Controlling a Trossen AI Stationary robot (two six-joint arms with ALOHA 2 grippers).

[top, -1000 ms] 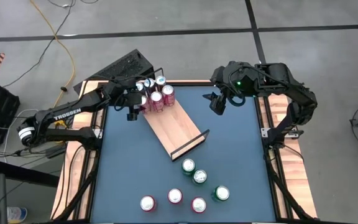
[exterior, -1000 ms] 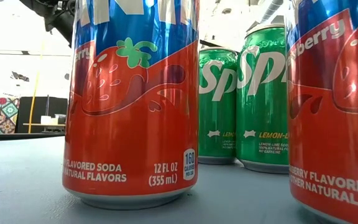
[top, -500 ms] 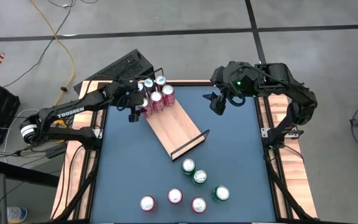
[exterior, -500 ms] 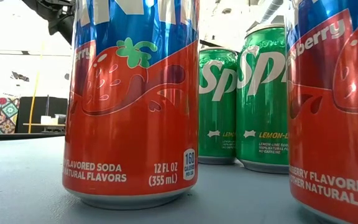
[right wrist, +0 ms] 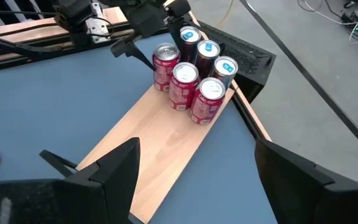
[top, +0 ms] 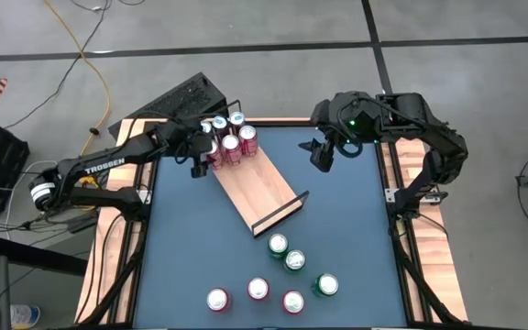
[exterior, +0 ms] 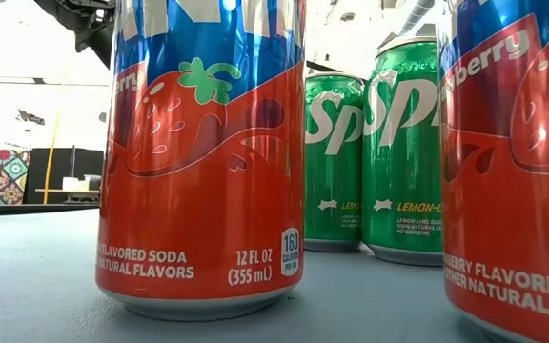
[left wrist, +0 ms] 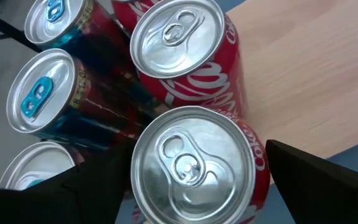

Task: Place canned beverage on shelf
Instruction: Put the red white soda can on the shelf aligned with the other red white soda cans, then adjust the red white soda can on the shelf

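The job is looking about half done. The flat light-wood shelf with thin black end rails (top: 262,188) is lying aslant on the dark blue table (top: 181,238), running from 11 o'clock toward the middle. Its 11 o'clock end is carrying a tight cluster of cans, while the rest of the board is lying bare.

Counting on the shelf, six cans are standing upright. Three are red cola cans with silver tops (right wrist: 184,87), and three are dark cans with blue pull-tabs (right wrist: 207,53) behind them, nearer the rail.

Six more cans are waiting on the table around 6 o'clock, the nearest one close to the shelf. Three of these are green lemon-lime cans (top: 294,261) and three are red-orange strawberry soda cans (top: 258,290). Those, I judge, are what is left to be moved.

The left gripper (top: 197,158) is hanging over the cluster's 9 o'clock side. Its jaws are standing wide on either side of the nearest red cola can (left wrist: 194,168), which is resting on the board rather than being carried.

The right gripper (top: 320,154) is hovering over the table at about 1 o'clock. Its jaws are spread wide and are gripping nothing.
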